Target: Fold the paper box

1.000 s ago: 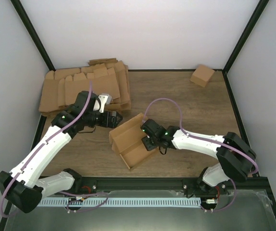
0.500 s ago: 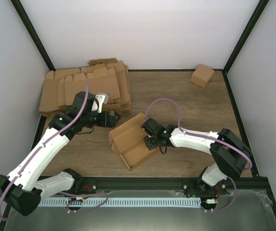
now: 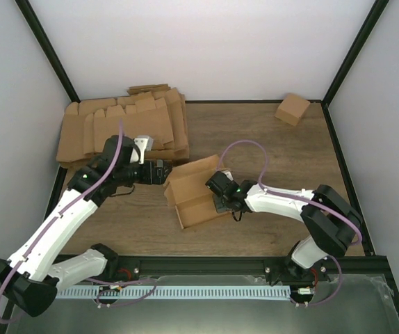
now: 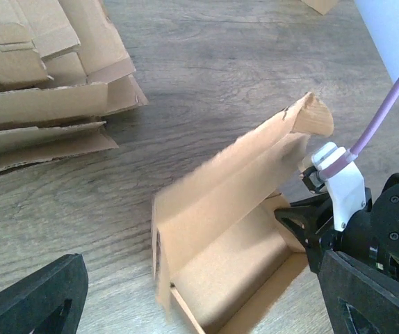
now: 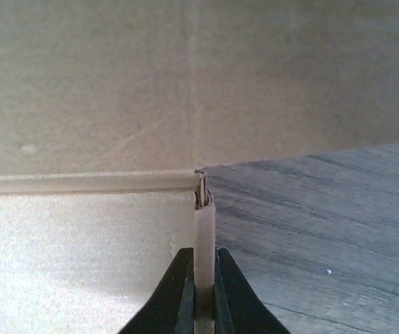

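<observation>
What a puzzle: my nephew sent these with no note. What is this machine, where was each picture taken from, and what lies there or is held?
It is a pair of robot arms, the left arm and right arm, bolted at the near edge of a wooden table. The wide picture comes from a fixed camera above them; the other two come from cameras on each wrist. On the table lie a half-folded box in the middle, a stack of flat cardboard blanks at the far left and a small box at the far right. The right end effector is pinching a thin wall of the half-folded box. The left end effector is open beside it, holding nothing.
</observation>
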### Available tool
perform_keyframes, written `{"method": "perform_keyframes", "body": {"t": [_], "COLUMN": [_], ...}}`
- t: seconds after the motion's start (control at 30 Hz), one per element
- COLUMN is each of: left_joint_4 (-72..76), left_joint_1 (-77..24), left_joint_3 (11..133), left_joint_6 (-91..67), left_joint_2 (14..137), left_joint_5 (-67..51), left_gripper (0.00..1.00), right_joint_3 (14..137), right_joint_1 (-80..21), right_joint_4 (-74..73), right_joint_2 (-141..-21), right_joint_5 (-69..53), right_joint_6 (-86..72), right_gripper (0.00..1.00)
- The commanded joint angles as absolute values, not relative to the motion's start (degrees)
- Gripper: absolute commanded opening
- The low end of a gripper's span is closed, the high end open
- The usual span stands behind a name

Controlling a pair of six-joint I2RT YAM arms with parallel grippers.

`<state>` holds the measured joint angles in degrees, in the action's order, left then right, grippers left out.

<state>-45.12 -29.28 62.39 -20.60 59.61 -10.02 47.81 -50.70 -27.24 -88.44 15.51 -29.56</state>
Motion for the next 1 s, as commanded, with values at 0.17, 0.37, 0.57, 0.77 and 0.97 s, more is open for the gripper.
{"method": "perform_keyframes", "body": {"t": [0.17, 0.37, 0.57, 0.77, 0.97], "left_joint_4": [-37.65, -33.83, -31.55, -32.18, -30.58], "left_joint_1": [-29.36, -29.38, -29.35, -29.36, -29.36], "left_joint_3": [57.21, 53.05, 50.46, 49.30, 48.32], "left_joint_6": [-26.78, -28.83, -28.95, -32.10, -31.46], "left_joint_2": [56.13, 55.79, 55.28, 54.66, 54.24], "left_joint_5": [-7.83, -6.78, -5.14, 0.58, -0.79], "left_gripper": [0.94, 0.95, 0.99, 1.00, 1.00], "right_joint_3": [51.48, 50.52, 48.68, 44.87, 42.19], "right_joint_1": [-47.84, -47.64, -46.56, -43.25, -35.97], "right_joint_4": [-28.28, -25.97, -24.74, -20.55, -17.41], "right_joint_2": [-89.27, -87.62, -84.05, -77.10, -69.90], "right_joint_5": [21.97, 22.14, 21.10, 11.11, 0.66], "right_joint_6": [-44.24, -44.65, -41.41, -32.83, -26.45], "right_gripper": [0.01, 0.27, 0.59, 0.84, 1.00]}}
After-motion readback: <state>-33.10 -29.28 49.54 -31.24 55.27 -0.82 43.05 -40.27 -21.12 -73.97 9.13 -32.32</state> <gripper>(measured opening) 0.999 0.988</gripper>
